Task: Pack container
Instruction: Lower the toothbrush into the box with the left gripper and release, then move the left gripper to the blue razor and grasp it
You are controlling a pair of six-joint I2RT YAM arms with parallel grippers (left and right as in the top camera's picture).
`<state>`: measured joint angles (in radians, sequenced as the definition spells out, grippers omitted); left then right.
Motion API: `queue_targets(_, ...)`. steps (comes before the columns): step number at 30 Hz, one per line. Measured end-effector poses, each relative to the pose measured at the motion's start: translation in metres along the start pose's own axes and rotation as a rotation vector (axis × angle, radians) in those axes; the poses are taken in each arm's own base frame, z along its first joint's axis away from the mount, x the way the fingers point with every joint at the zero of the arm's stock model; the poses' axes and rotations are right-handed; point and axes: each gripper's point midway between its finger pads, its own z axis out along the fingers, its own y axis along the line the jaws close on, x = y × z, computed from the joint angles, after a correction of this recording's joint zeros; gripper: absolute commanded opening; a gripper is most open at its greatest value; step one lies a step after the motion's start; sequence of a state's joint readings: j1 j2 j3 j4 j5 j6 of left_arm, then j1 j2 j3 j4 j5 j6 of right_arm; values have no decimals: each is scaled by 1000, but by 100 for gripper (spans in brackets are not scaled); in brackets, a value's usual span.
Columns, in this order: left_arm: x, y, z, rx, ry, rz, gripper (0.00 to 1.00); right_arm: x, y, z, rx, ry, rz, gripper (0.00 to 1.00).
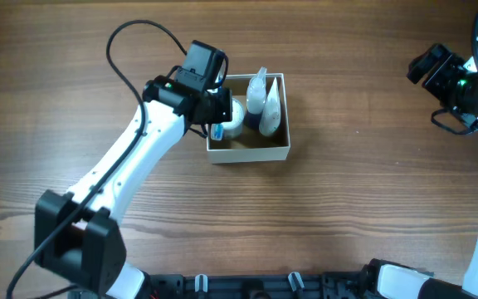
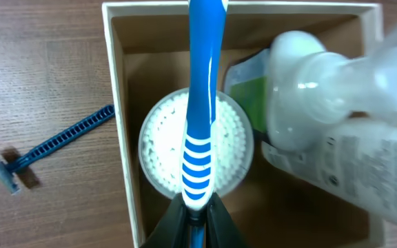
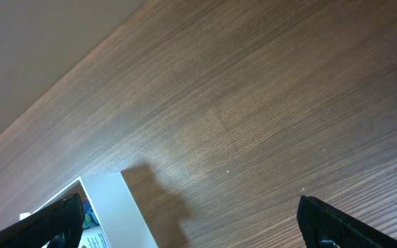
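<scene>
The container (image 1: pixel 282 149) is a square white-walled cardboard box with a brown inside, at the table's middle. It holds a clear bottle, a white squeeze tube and a round white jar (image 1: pixel 235 118). My left gripper (image 1: pixel 217 124) is over the box's left side, shut on a blue toothbrush (image 2: pixel 202 103). In the left wrist view the toothbrush hangs over the jar (image 2: pixel 158 145), inside the box wall (image 2: pixel 119 124), beside a bottle (image 2: pixel 336 131). My right gripper (image 1: pixel 438 75) is open and empty at the far right, above bare table (image 3: pixel 195 227). The box corner (image 3: pixel 116 207) shows in its view.
A blue disposable razor (image 2: pixel 54 141) lies on the wooden table just outside the box's left wall; my left arm hides it in the overhead view. A green-labelled packet (image 2: pixel 247 96) lies in the box under the bottle and tube.
</scene>
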<state>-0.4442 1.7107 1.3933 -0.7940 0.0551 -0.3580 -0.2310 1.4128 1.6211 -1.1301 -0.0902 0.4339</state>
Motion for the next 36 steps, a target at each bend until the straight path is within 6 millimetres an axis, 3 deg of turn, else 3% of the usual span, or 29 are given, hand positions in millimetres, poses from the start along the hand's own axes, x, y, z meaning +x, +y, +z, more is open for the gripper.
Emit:
queue_targets(6, 1, -4, 16, 18, 23, -27, 6, 0, 0, 0, 0, 0, 0, 100)
queue_targets(15, 5, -29, 18, 72, 15, 9, 4, 0, 0, 0, 0, 0, 0, 100)
queue_targets(23, 15, -26, 18, 56, 52, 121, 6, 0, 0, 0, 0, 0, 0, 100)
queue_targets(28, 17, -24, 18, 53, 59, 177, 14, 0, 0, 0, 0, 0, 0, 100)
queue_targets(36, 22, -22, 18, 46, 81, 201, 13, 0, 0, 0, 0, 0, 0, 100)
